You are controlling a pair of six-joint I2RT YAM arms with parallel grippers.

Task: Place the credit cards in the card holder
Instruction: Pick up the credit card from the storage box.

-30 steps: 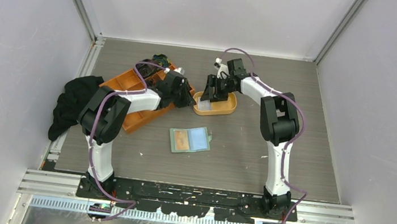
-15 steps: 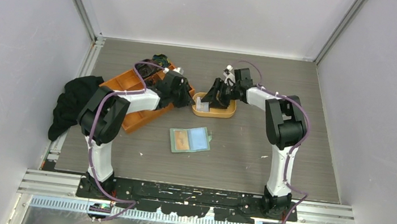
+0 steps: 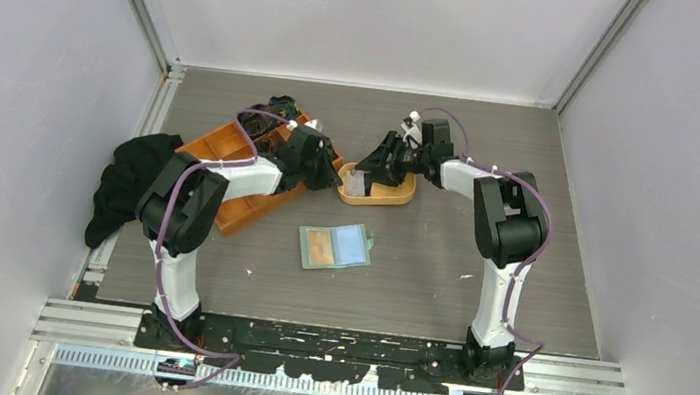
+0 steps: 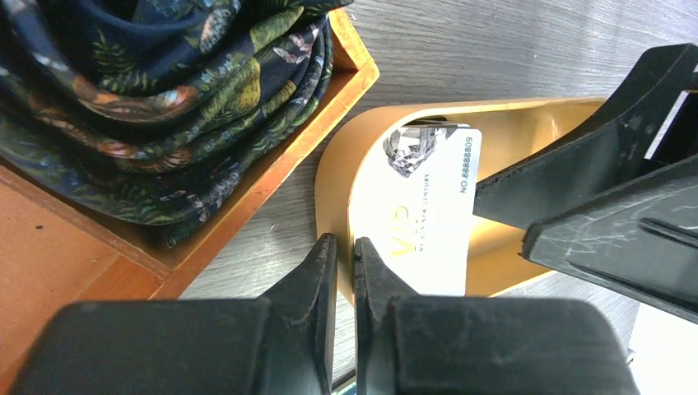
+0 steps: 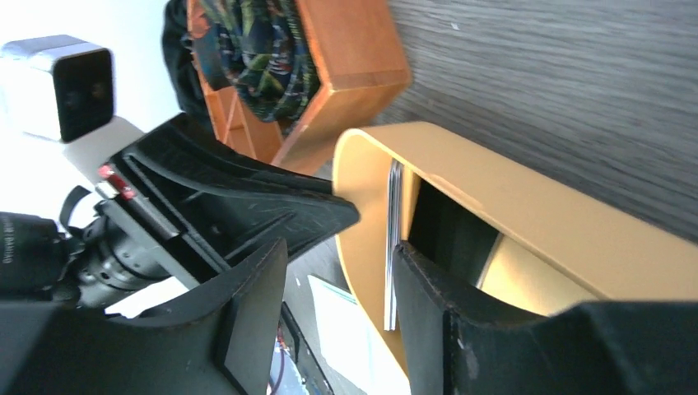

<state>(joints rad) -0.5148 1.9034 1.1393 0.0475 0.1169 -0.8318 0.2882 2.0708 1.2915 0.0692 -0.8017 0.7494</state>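
Right wrist view: the credit cards (image 5: 393,247) stand on edge between the right fingers (image 5: 247,325), which have risen and narrowed, not yet clamped; pickup looks near. Left fingers (image 4: 317,280) pinch the dish (image 4: 527,132) rim alongside; card holder (image 3: 335,247) lies open, well apart.

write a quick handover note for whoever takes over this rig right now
Left tool: shut on the rim of the oval dish, apparently steadying it.
Right tool: open, fingers astride the credit cards, not clamped.
Credit cards: stacked inside the dish, at the end nearest the left tool.
Card holder: lies open on the table, nearer the arm bases than the dish, no tool at it.
Done: dish held, right tool in place. Whether a pocket already holds a card cannot be told.
Left: grip a card, lift it out, slide it into the holder, repeat.
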